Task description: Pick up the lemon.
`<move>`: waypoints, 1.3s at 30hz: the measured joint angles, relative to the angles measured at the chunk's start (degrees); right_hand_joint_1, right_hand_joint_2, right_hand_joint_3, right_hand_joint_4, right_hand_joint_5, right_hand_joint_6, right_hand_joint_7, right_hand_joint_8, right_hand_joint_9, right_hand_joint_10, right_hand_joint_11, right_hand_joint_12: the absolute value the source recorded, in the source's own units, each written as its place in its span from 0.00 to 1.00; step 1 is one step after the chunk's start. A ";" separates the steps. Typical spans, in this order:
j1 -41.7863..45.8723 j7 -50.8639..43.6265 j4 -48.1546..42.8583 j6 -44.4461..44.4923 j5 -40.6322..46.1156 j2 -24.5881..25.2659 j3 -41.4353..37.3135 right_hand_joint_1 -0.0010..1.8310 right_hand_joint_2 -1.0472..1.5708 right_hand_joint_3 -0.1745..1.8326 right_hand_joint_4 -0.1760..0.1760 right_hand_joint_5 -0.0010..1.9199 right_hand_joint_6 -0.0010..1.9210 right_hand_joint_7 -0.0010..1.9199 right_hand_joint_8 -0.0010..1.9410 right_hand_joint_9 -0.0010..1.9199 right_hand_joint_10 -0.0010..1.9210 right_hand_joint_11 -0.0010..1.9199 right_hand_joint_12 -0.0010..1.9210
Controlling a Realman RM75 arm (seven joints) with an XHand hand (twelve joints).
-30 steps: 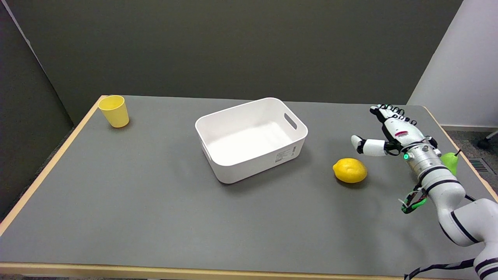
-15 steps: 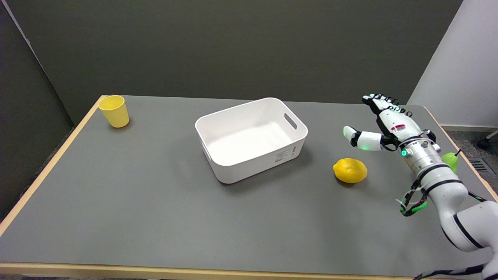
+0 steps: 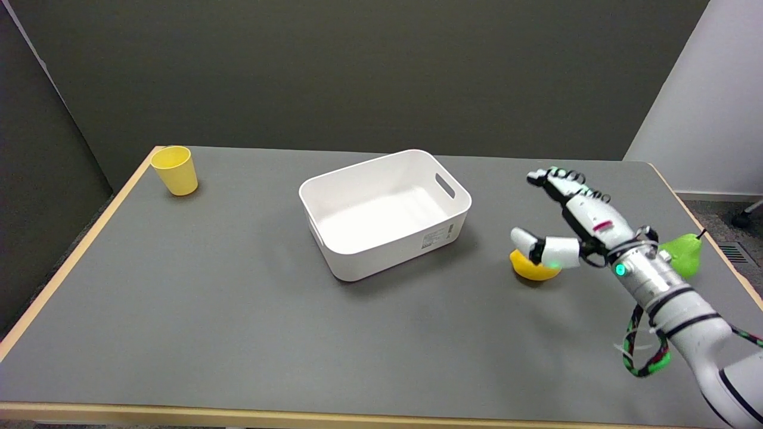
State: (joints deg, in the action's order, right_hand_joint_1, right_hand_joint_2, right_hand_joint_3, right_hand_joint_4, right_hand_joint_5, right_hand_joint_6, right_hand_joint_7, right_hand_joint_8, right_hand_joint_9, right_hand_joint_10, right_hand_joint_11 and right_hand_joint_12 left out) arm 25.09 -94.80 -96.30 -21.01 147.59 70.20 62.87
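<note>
Right now your lemon [image 3: 532, 269] lies on the gray table [image 3: 238, 310], toward the right edge and about midway between the near and far edges, a little to the right of the white bin [image 3: 384, 211]. Only its lower and left parts show, because your right hand [image 3: 572, 223] is in front of the rest. Your thumb [image 3: 539, 249] crosses the top of the lemon in this view; you cannot tell from this angle whether it touches the fruit or sits just above it. The other fingers [image 3: 554, 177] are stretched out toward the far edge, well apart from the thumb, so your hand is spread wide and holds nothing. A small green light glows at the wrist [image 3: 620, 270], and a green and black cable [image 3: 644, 351] loops under the forearm.

Behind the wrist, close to the table's right edge, you have a green pear [image 3: 682, 253], partly hidden by the arm. The white bin stands near the middle of the table, turned at an angle, with a handle slot in its right wall and a label on its near side. A yellow cup [image 3: 174, 170] stands upright at the far left corner, well apart from everything else.
</note>
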 measured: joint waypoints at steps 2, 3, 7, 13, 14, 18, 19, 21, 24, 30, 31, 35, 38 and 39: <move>0.73 0.49 1.50 -3.04 0.00 0.11 -0.12 0.22 0.62 0.53 0.26 0.03 0.18 0.03 0.11 0.00 0.02 0.00 0.00; 1.00 0.70 2.37 -4.57 0.00 0.15 -0.19 0.21 0.63 0.50 0.26 0.04 0.17 0.03 0.12 0.00 0.04 0.00 0.00; 1.57 1.48 6.12 -9.63 -0.01 0.13 -0.74 0.20 0.63 0.51 0.27 0.04 0.17 0.04 0.14 0.00 0.08 0.00 0.02; 1.17 2.73 11.76 -14.08 0.03 -0.66 -2.46 0.21 0.62 0.54 0.28 0.04 0.19 0.04 0.15 0.01 0.07 0.00 0.03; 0.97 2.97 12.69 -14.56 0.03 -0.88 -2.70 0.20 0.62 0.54 0.28 0.04 0.19 0.04 0.15 0.01 0.08 0.00 0.03; -0.30 3.98 16.21 -16.14 0.04 -1.92 -3.31 0.20 0.63 0.53 0.28 0.05 0.19 0.04 0.15 0.00 0.10 0.00 0.05; -0.82 4.31 17.38 -16.59 0.05 -2.31 -3.36 0.21 0.63 0.53 0.28 0.05 0.19 0.04 0.15 0.00 0.11 0.00 0.06; -1.71 4.78 19.12 -17.22 0.06 -2.96 -3.35 0.21 0.63 0.53 0.28 0.06 0.20 0.05 0.15 0.00 0.12 0.00 0.07; -3.04 5.38 21.65 -18.01 0.07 -3.92 -3.02 0.21 0.63 0.53 0.28 0.06 0.20 0.05 0.15 0.00 0.12 0.00 0.08; -5.59 6.26 26.05 -19.25 0.07 -5.71 -1.58 0.21 0.63 0.53 0.29 0.06 0.20 0.05 0.16 0.00 0.13 0.00 0.10; -5.85 6.37 26.52 -19.39 0.07 -5.89 -1.36 0.21 0.63 0.53 0.29 0.06 0.20 0.05 0.16 0.00 0.13 0.00 0.10; -6.81 7.05 28.48 -19.99 0.07 -6.61 -0.38 0.22 0.63 0.54 0.29 0.06 0.20 0.05 0.16 0.00 0.13 0.00 0.11; -7.11 7.56 29.71 -20.31 0.07 -6.89 0.12 0.25 0.63 0.54 0.28 0.06 0.21 0.05 0.16 0.00 0.16 0.00 0.18; -7.16 7.70 30.03 -20.41 0.07 -6.93 0.24 0.27 0.64 0.53 0.28 0.06 0.20 0.06 0.16 0.00 0.20 0.00 0.22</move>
State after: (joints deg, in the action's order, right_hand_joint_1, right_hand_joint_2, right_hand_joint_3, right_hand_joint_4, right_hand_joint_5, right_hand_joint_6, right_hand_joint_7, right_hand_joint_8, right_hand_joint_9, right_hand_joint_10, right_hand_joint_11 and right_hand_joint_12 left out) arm 17.93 -87.10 -66.27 -41.42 147.67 63.27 63.11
